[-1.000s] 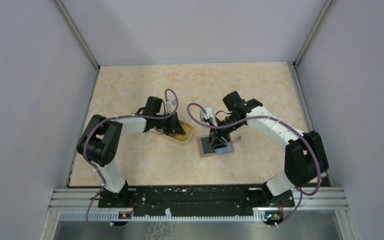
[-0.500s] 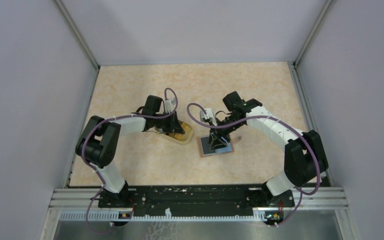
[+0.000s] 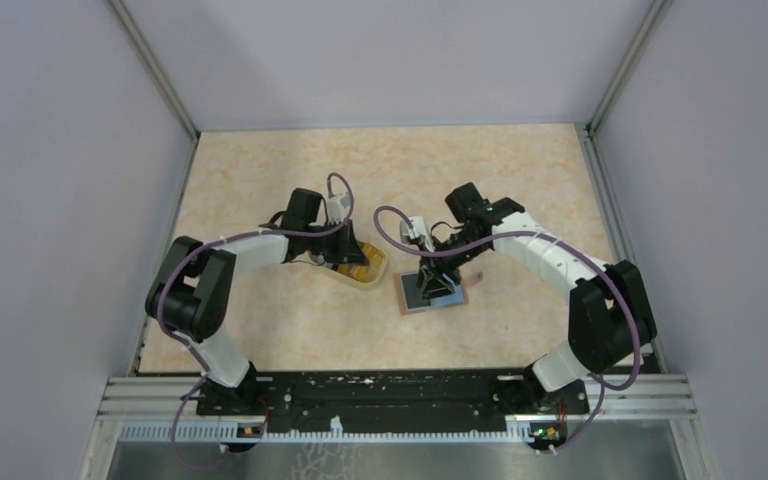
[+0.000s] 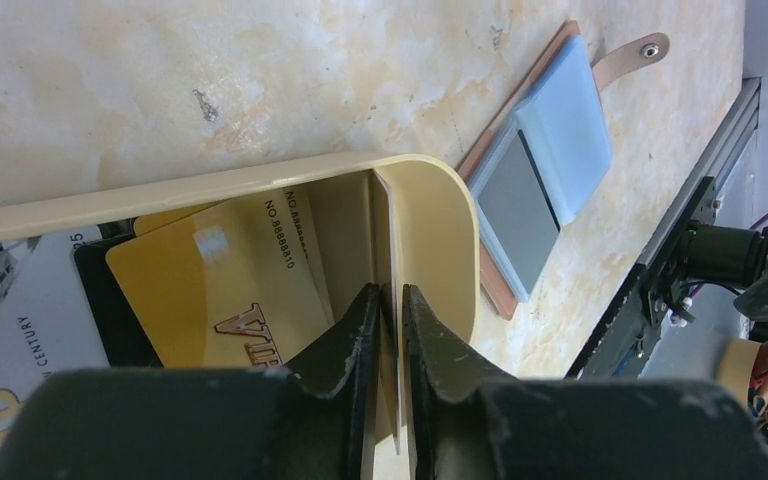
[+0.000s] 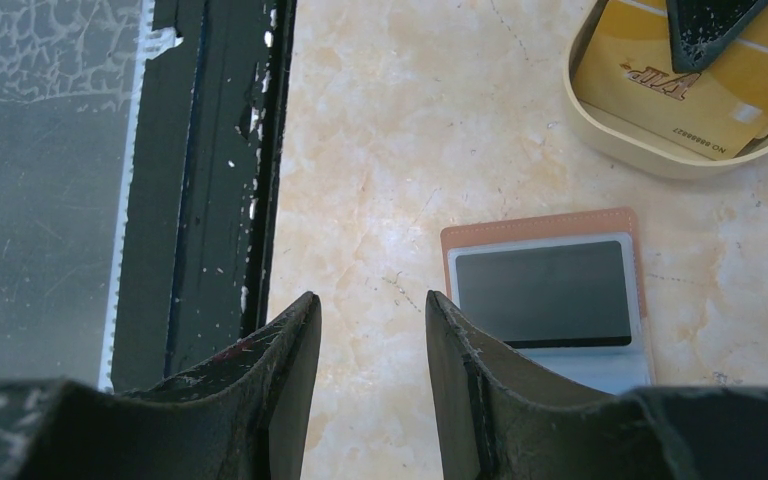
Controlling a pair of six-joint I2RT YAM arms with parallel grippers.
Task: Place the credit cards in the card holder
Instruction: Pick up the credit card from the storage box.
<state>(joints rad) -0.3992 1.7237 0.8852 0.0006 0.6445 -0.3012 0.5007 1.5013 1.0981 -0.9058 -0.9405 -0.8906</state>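
On the worktop, centre: holder lies open, blue lining up, a dark grey panel on one half.
Left of the holder: cream tray, just beside it and not touching; a gold card lies flat inside over other cards.
Left hand: down in the tray, fingers pinching a pale card that stands on edge at the tray's rounded end.
Right hand: above the holder's edge, fingers apart, only bare worktop between them.
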